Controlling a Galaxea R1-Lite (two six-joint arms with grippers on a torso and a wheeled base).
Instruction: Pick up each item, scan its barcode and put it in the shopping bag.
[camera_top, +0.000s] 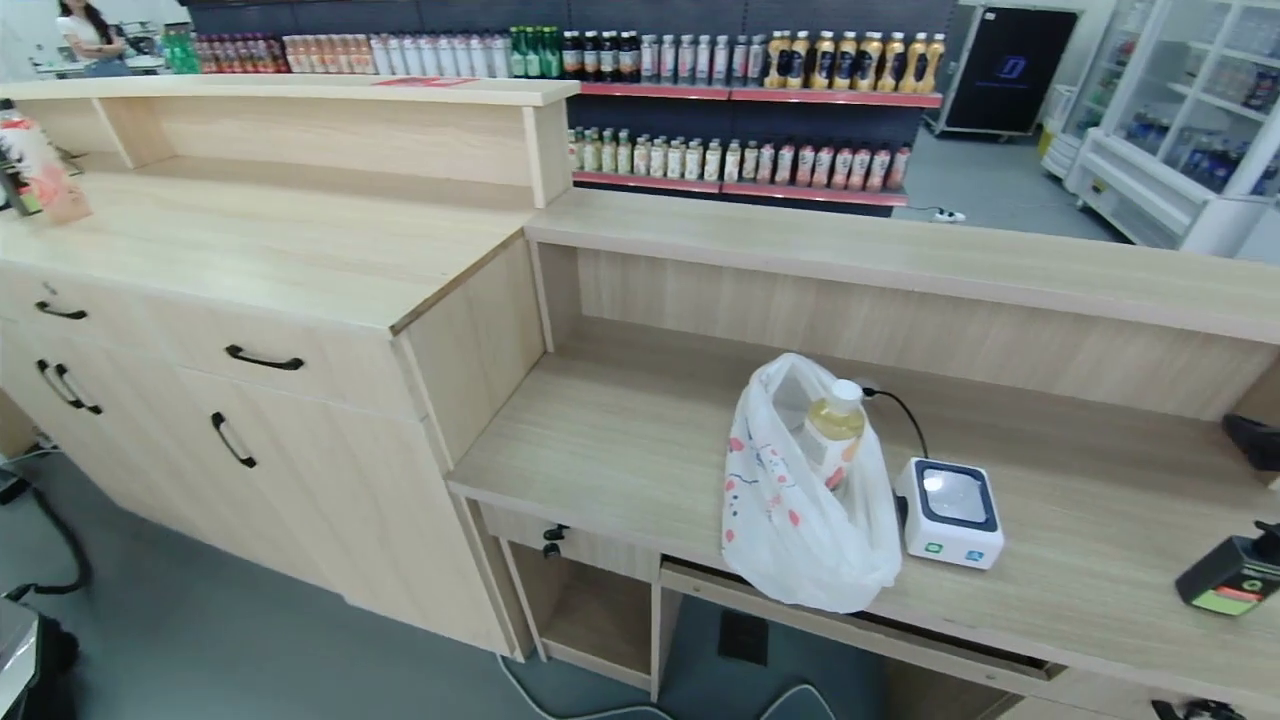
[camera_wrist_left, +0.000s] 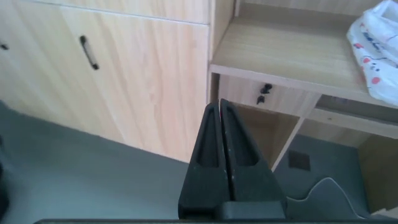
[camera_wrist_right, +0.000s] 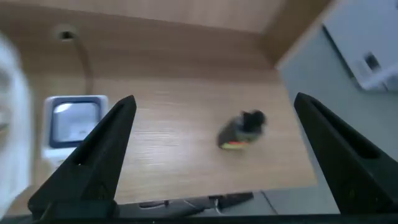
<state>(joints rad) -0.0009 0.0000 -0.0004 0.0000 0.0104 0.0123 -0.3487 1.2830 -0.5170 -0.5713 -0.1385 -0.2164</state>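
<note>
head view: the bottle (camera_top: 836, 420) stood in the shopping bag (camera_top: 790, 520) beside the scanner (camera_top: 950, 510). left wrist view: my left fingers (camera_wrist_left: 210, 137) hung clenched, empty. right wrist view: my right fingers (camera_wrist_right: 93, 155) gaped above the tabletop (camera_wrist_right: 174, 143); next barcode, i judged, must face the scanner.

Grey floor (camera_wrist_left: 74, 168) under the left gripper (camera_wrist_left: 219, 104), pale wood cabinets (camera_wrist_left: 143, 74) just beyond it, 2 drink shelves (camera_top: 760, 97) lining the back.
</note>
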